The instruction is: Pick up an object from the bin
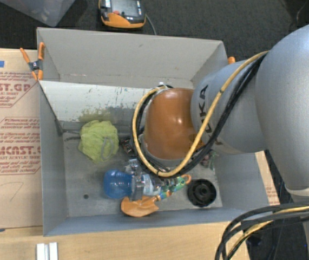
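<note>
Camera view: looks down into the grey metal bin [54, 199]; the arm comes in from the right and bends low over the bin's floor.
Arm: a large grey KUKA arm [241, 118] whose wrist sits under a rounded orange-brown cover [168, 123], with yellow and black cables [138, 129] looped around that cover.
Gripper: the gripper [142, 184] is down close to the bin floor, just past the lower edge of the orange-brown cover and near the bin's front wall.
Gripper state: cannot be told; its metal end is partly hidden by the wrist and the cables.
Nearest thing: a blue rounded plastic object [116, 184] lies right against the gripper on the view's left side. Whether the gripper has hold of it cannot be told.
In front of the gripper: a flat, soft-looking orange piece [138, 206] lies just beside it, toward the front wall.
On the gripper's other side: a black round ring-shaped disc [202, 193] rests on the floor toward the view's right, apart from the gripper.
Beyond the gripper: a crumpled yellow-green lump [98, 138] lies toward the far wall and the view's left, apart from the gripper and near the blue rounded plastic object.
</note>
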Motion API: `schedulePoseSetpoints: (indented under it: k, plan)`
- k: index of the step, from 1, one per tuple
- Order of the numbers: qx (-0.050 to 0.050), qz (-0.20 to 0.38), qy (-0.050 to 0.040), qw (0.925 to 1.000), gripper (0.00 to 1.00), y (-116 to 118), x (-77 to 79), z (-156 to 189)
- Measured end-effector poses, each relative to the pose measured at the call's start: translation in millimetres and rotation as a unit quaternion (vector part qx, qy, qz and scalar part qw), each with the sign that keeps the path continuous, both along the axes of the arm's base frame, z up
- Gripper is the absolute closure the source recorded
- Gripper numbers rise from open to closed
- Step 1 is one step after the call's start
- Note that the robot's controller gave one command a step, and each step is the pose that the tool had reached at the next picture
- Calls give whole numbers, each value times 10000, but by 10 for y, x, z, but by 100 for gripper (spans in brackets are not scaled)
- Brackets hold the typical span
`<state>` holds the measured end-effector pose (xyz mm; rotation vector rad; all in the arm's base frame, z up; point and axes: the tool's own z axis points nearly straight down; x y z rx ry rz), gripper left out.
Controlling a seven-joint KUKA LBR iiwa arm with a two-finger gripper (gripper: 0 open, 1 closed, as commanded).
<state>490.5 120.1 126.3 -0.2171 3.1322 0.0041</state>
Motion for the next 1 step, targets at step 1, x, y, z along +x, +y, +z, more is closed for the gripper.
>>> schedulePoseSetpoints:
  k: [1]
  plan:
    - [-1, -151, 11, 9999, 100, -41, 92, 754]
